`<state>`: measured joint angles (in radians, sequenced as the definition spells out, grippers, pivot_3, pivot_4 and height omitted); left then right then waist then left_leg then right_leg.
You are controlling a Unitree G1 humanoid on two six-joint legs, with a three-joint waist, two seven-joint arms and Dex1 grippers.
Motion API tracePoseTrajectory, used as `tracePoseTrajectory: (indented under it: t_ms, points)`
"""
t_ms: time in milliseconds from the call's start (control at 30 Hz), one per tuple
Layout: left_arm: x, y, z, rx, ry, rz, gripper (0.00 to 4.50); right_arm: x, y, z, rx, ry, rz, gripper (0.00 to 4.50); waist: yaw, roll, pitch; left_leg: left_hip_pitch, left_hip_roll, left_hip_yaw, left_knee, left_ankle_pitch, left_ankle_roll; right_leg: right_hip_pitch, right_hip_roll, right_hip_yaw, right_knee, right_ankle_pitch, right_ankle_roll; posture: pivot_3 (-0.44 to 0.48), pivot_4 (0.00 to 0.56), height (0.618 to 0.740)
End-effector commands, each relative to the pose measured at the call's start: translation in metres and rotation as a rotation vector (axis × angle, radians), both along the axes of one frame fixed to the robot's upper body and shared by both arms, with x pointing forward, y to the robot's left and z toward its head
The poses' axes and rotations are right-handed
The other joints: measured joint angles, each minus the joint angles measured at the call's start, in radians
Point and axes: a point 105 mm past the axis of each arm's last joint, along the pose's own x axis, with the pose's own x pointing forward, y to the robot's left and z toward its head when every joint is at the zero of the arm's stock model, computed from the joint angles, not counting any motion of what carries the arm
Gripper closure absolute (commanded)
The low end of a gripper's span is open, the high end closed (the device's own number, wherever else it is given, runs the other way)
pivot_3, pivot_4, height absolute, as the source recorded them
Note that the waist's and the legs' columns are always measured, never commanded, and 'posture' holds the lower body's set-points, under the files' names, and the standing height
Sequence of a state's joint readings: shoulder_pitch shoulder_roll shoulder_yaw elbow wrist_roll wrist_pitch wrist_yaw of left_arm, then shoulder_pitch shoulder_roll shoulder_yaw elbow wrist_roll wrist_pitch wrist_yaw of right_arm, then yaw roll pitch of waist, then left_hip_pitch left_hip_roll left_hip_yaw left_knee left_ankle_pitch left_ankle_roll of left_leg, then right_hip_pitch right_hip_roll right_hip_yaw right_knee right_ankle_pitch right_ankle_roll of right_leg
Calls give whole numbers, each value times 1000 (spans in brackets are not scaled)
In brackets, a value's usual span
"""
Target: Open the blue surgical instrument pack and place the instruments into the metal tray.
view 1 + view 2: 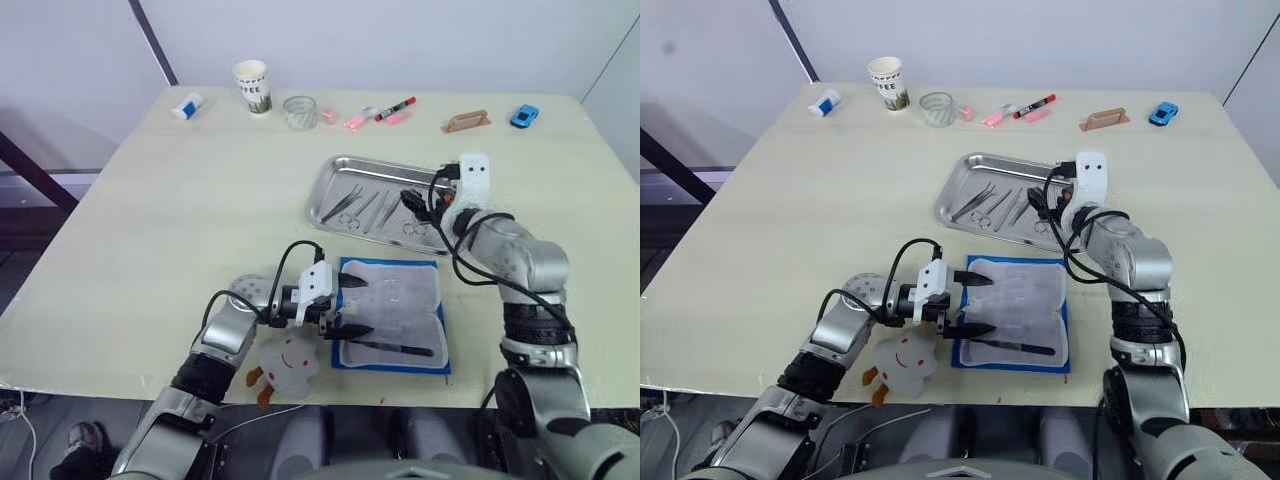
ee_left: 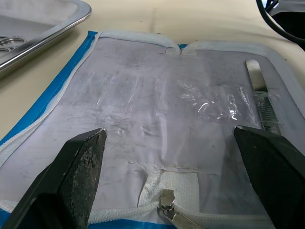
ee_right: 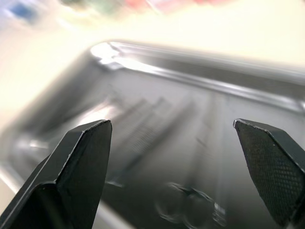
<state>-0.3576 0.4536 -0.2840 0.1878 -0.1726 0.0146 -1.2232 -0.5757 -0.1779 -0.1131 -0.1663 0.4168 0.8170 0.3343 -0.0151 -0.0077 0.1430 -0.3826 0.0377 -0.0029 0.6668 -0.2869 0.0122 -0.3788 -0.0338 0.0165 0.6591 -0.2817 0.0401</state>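
The blue surgical instrument pack lies open near the table's front edge, one dark tool on its white lining. Left gripper at its edge, jaws spread (empty). Right gripper spread over the metal tray, which holds several instruments.

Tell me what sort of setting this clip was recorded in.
Probably a lab or test room set up as a mock surgical bench, not a real clinic: a plain pale table holds a metal tray and an opened blue surgical instrument pack, alongside a paper cup and toy car.
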Motion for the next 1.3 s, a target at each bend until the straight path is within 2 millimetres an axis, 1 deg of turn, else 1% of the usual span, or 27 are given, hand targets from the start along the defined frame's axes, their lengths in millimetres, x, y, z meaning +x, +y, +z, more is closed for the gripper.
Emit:
tracePoseTrajectory:
  t_ms: [33, 133, 233, 400, 500, 533, 667, 800, 867, 1033, 1100, 1167, 1233, 1267, 1300]
  points:
    - [-5, 6, -19, 46, 76, 9, 0, -35, 4, 32, -8, -237, 187, 47, 1, 0, 0, 0, 0, 0, 0, 0, 0, 0, 0, 0, 0, 0, 0, 0, 150, 740]
    - [-5, 6, -19, 47, 76, 8, 0, -58, 0, 27, -61, -267, 324, 47, 1, 0, 0, 0, 0, 0, 0, 0, 0, 0, -1, 0, 0, 0, 0, 0, 150, 740]
    - [-5, 7, -19, 48, 77, 6, 0, -79, -11, 17, -101, -237, 444, 47, 2, -1, 0, 1, 0, 0, 0, 0, 0, 1, 0, 0, 0, 0, 0, 0, 150, 740]
    - [-5, 9, -20, 52, 78, 4, 0, -104, -33, 5, -160, -198, 527, 47, 3, -1, 1, 1, 0, 0, 0, 0, 0, 1, 0, 0, 0, 0, 0, 0, 150, 740]
    - [-5, 10, -20, 52, 80, 2, 0, -128, -52, -9, -238, -153, 592, 47, 6, -2, 1, 0, 0, 0, 0, 0, 0, 1, 0, 0, -1, 0, 0, 0, 150, 740]
    - [-5, 10, -20, 52, 80, 2, 0, -133, -55, -11, -251, -144, 605, 47, 5, -2, 1, 0, 0, 0, 0, 0, 0, 1, 0, 0, -2, 0, 0, 0, 150, 740]
    - [-5, 11, -20, 54, 82, -1, 0, -155, -80, -24, -343, -65, 641, 47, 5, -3, 2, 1, 0, 0, 1, 0, 0, 2, 0, 0, -1, 0, 0, 0, 150, 740]
    - [-3, 11, -20, 56, 83, -3, 0, -170, -92, -34, -423, -6, 660, 47, 4, -3, 2, 1, -1, 1, 1, 0, 0, 2, 1, 1, -1, 0, 0, 0, 150, 740]
    - [-3, 12, -20, 58, 84, -5, 0, -173, -90, -40, -477, 0, 661, 47, 5, -3, 2, 1, -1, 1, 1, 0, 0, 2, 1, 1, -1, 0, 0, 0, 150, 740]
    - [-2, 11, -19, 58, 82, -11, 0, -170, -70, -58, -591, -18, 633, 47, 5, -3, 2, 1, -1, 1, 2, 0, 0, 2, 2, 1, -1, 0, 1, 0, 150, 740]
    - [-1, 10, -19, 58, 81, -12, 0, -165, -59, -62, -577, -27, 624, 47, 5, -4, 2, 1, -1, 1, 2, 0, 0, 2, 2, 1, -1, 0, 1, 0, 150, 740]
    - [-1, 10, -19, 58, 80, -14, 0, -153, -53, -71, -587, -23, 579, 47, 5, -4, 2, 1, -1, 1, 2, 0, 0, 2, 2, 1, -1, 0, 1, 0, 150, 740]
    - [-1, 10, -18, 58, 80, -16, 0, -152, -46, -78, -573, -8, 598, 583, 6, -4, 2, 1, -1, 1, 2, 0, 0, 2, 2, 1, -1, 0, 0, 0, 150, 740]
    - [-2, 10, -18, 59, 80, -16, 0, -152, -43, -80, -568, -10, 607, 770, 7, -4, 2, 1, -1, 1, 2, 0, 0, 2, 2, 1, -1, 0, 0, 0, 150, 740]
    - [-2, 10, -18, 60, 80, -17, 0, -153, -39, -82, -569, -16, 619, 1232, 10, -5, 2, 1, -1, 0, 2, 0, 0, 2, 2, 1, -1, 0, 0, 0, 150, 740]
